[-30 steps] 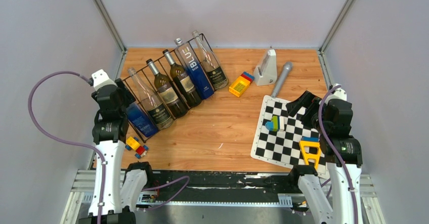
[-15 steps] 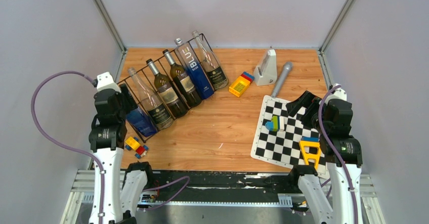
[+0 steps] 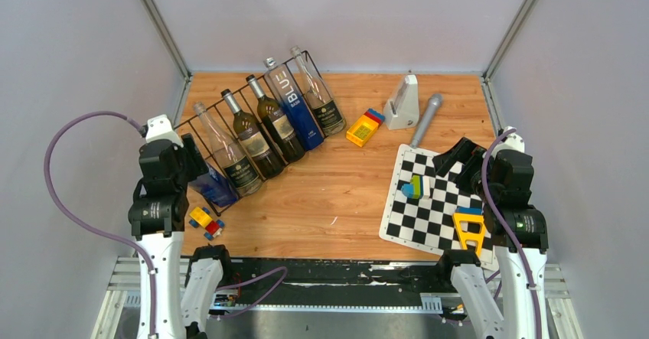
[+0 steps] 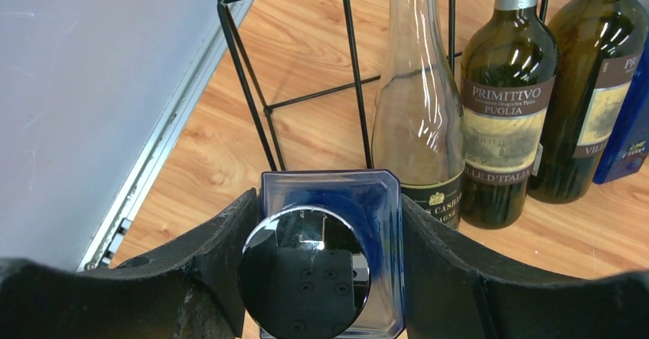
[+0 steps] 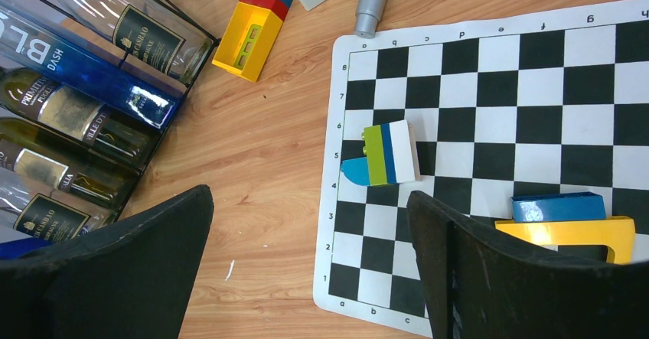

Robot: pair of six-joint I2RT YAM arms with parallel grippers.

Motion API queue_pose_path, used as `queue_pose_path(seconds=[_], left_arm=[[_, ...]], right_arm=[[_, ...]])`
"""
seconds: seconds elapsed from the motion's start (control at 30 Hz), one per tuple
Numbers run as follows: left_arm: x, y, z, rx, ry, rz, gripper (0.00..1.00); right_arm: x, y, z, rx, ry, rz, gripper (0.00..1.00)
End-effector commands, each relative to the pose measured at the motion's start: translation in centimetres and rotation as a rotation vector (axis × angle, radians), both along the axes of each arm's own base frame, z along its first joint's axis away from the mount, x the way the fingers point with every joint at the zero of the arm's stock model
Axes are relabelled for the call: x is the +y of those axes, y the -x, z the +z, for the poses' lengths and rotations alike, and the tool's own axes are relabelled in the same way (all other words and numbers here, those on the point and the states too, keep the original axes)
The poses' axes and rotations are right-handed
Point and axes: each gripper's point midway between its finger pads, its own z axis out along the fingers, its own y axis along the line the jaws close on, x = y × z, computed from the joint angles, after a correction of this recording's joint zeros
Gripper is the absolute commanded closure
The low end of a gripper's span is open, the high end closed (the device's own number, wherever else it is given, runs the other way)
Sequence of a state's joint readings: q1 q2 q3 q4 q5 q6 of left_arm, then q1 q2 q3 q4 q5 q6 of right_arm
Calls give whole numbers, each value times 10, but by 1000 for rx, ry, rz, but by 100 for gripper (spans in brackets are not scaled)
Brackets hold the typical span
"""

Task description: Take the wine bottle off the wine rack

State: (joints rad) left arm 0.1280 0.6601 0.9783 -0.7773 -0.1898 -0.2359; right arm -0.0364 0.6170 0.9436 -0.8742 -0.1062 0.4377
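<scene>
Left wrist view: left gripper clamped across the blue bottle in front of the wine rack's bare end slot.
The fingers pinch the bottle's flat sides just under its shiny round cap, a hold I judge suited to drawing it out neck-first along its own length. In the top external view it lies at 9 o'clock on the table, with 5 more bottles filling slots toward 11 o'clock. The right gripper hangs wide open and empty at 3 o'clock, over the checkerboard mat, out of the way. Seen end-on, the bottle's body and base are hidden, so I cannot tell whether it touches the wires.
</scene>
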Motion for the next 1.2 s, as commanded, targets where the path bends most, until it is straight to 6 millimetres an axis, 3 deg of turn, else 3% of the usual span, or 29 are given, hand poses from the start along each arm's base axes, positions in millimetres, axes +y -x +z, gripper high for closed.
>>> queue_pose_path(seconds=[0.0,0.73,1.17], left_arm=[[-11,-4,54,-170,22,-45,100],[-21,5,77,-151,-12,-136,100],[-29,16,72,-110,30,-153,100]], right_arm=[[0,-4,9,-37,-9,-7,1],[0,-7,6,-27,-14,-5,1],[1,-9,5,-26,-14,1,1]])
